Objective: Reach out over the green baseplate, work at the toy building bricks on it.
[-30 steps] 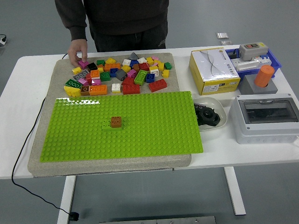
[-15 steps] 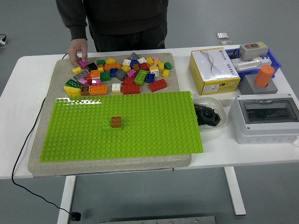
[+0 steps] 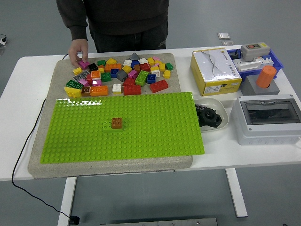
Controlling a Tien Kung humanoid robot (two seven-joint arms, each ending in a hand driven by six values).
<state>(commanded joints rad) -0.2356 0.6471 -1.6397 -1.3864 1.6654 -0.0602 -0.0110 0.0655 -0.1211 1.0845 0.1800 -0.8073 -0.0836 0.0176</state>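
While neither robot hand shows anywhere over the table, a person's hand (image 3: 77,50) reaches in from the far side at about 11 o'clock — fingers curled downward, tips touching a pink brick (image 3: 83,64) at the left end of the loose brick pile (image 3: 123,75). Whether the fingers pinch it or only rest on it cannot be told. The green baseplate (image 3: 155,125) lies on a grey mat (image 3: 40,160), just on the near side of the pile. On the plate, left of centre, a brown brick (image 3: 117,123) sits atop a green brick (image 3: 107,126) — well apart from the person's hand.
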